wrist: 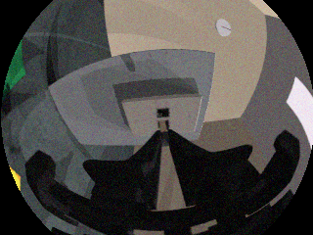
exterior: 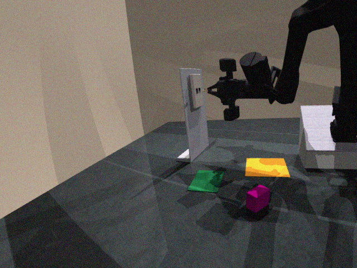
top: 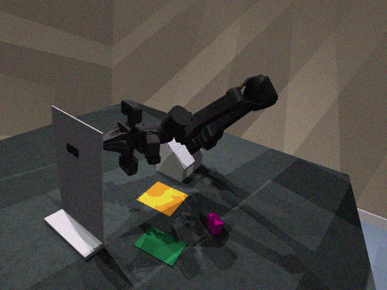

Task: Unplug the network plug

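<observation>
The upright grey panel (top: 81, 180) (exterior: 197, 129) (wrist: 88, 108) carries a pale socket box (exterior: 196, 100) (wrist: 142, 112) with a dark opening (wrist: 162, 113). My gripper (exterior: 208, 90) (wrist: 163, 133) is shut on the small plug (exterior: 204, 90) (wrist: 163, 125), level in front of the box. The plug's pale end sticks out past the fingertips, apparently clear of the opening with a small gap. Its tab is too small to make out. The panel hides the fingertips in the top view. A green square (top: 159, 246) (exterior: 206, 181) and an orange-yellow square (top: 162, 199) (exterior: 266, 167) lie on the table.
A magenta block (top: 214, 223) (exterior: 257, 199) stands on the table near both squares. The panel has a white foot (top: 73, 234) (exterior: 183, 156). A large white and grey block (top: 181, 154) (exterior: 317, 124) stands behind the orange-yellow square, by the arm.
</observation>
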`<state>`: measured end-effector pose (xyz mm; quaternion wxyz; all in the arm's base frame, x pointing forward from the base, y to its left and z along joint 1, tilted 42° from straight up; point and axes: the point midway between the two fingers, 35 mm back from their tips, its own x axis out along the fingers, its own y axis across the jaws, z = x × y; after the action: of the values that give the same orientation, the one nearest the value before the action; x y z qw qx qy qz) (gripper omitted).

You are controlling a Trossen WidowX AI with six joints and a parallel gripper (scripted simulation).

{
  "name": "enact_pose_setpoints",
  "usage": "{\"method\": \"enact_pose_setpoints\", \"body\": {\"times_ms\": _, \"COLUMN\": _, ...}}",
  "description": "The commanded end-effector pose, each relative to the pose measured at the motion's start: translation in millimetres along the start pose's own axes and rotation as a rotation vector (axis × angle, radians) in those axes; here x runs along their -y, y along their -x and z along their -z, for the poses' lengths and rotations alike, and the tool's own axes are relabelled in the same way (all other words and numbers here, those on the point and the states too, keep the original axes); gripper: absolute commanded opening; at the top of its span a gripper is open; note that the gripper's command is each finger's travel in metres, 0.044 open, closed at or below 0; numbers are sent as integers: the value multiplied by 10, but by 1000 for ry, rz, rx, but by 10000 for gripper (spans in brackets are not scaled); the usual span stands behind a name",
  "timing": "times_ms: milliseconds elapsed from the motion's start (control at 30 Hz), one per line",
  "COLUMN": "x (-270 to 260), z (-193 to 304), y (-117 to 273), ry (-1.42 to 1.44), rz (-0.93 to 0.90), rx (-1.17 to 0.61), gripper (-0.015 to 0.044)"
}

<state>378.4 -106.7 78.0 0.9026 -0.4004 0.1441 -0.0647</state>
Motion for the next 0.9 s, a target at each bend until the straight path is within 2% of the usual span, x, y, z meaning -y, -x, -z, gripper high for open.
{"method": "enact_pose_setpoints", "body": {"times_ms": 0, "x": -13, "z": 6, "y": 41, "ry": 3, "rz": -6, "rx": 4, "gripper": 0}}
{"method": "enact_pose_setpoints", "body": {"times_ms": 867, "x": -14, "z": 78, "y": 188, "ry": 3, "rz": -6, "rx": 3, "gripper": 0}}
